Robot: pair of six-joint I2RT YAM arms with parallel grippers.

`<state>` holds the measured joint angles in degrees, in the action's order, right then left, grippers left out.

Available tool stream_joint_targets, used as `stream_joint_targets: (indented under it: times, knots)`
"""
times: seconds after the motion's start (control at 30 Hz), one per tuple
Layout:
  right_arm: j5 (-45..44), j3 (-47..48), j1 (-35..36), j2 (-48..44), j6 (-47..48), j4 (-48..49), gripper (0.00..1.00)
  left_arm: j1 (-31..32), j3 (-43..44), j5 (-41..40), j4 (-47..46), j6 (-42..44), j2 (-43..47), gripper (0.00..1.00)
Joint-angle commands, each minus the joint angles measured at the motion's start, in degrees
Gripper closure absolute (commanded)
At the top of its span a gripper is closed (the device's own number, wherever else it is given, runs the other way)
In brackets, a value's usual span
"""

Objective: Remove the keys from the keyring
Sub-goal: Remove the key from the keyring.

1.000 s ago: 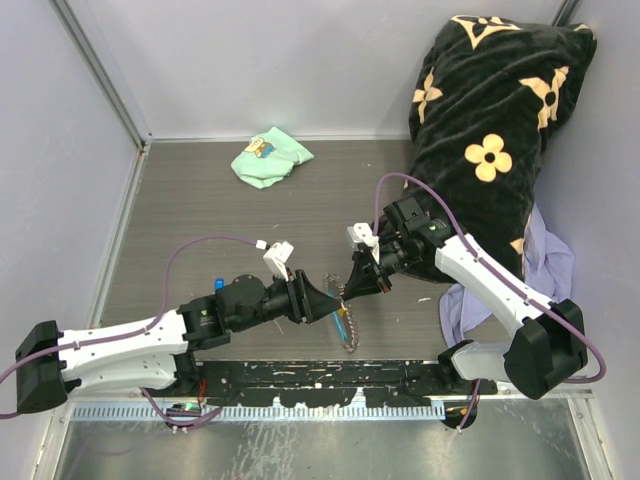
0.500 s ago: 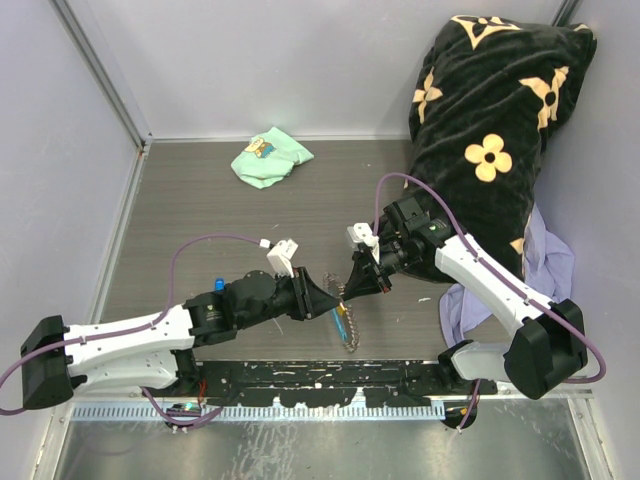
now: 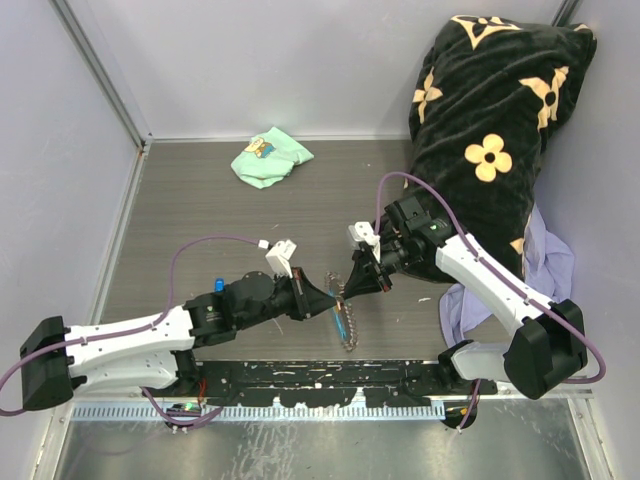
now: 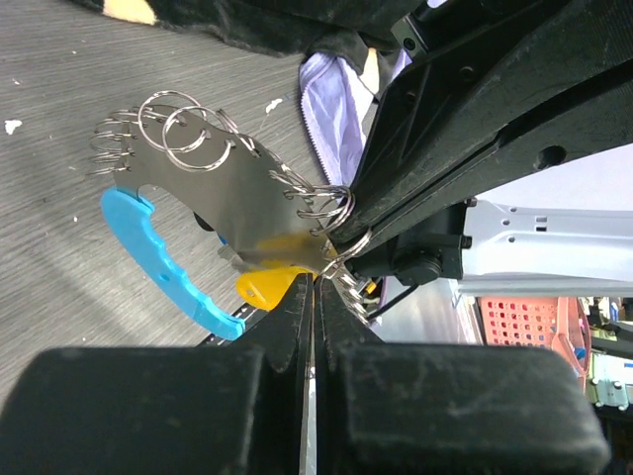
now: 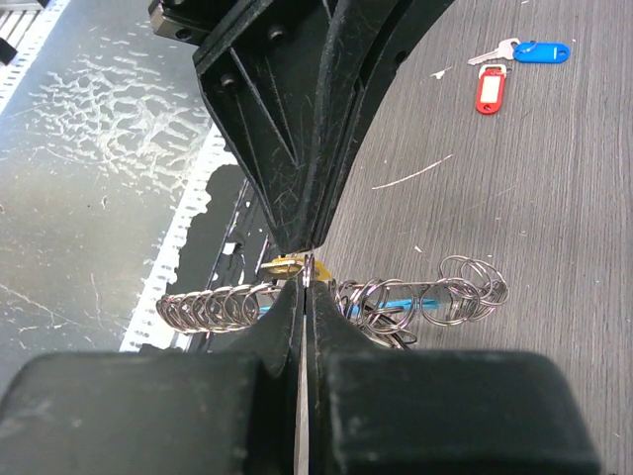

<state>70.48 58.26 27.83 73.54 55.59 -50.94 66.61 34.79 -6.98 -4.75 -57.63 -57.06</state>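
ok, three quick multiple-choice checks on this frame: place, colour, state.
1. The mint-green cloth lies: A at the near edge; B at the table's far end; C over an arm.
2. The two loose keys in the right wrist view carry: A green and yellow tags; B two red tags; C a red tag and a blue tag.
3. The left gripper and right gripper are: A both shut, tips at the keyring; B both wide open; C one open.
B: it sits at the top of the overhead view. C: one of each. A: neither finger pair shows a gap.
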Motion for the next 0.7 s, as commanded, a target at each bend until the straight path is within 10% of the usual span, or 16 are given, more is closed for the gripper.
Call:
stream_joint_targets:
  times: [0.0, 0.67]
  knots:
    - [4.93, 0.64, -0.55, -2.32, 0.07, 0.84, 0.99, -1.50, -2.83, 0.21, -6.64, 0.18, 1.78, 1.00]
    - [12.96, -3.22, -2.77, -3.31, 5.07, 3.65, 0.99, -6.29, -7.75, 8.06, -15.07, -1.81, -0.36, 1.00]
